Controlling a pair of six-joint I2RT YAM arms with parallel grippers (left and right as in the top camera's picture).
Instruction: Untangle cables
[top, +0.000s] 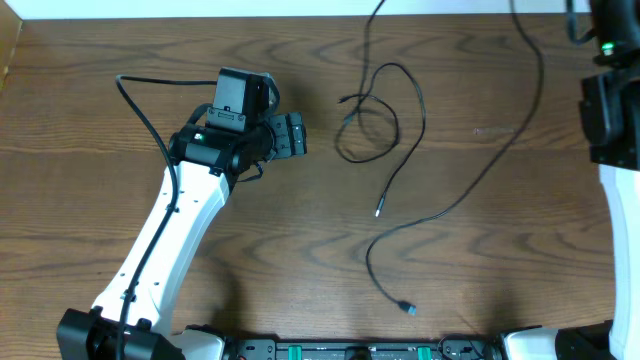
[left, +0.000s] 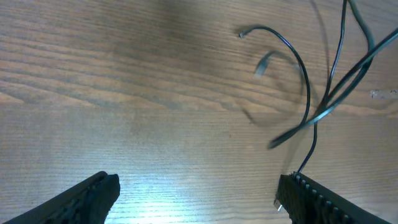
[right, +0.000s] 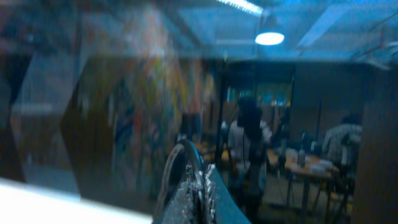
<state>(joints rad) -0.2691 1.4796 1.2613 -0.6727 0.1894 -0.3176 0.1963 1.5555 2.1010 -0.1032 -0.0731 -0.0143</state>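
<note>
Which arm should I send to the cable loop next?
Left. The left gripper is open, well above the table, beside the cables that show in its wrist view. The right gripper is shut, off at the side, pointing away from them.

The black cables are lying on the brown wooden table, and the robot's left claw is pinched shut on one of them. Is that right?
Not quite. The left gripper is open and holds nothing. The left wrist view shows its fingers spread wide over bare wood, with the cables lying beyond them. The rest is right: the black cables do lie on the brown wooden table.
</note>
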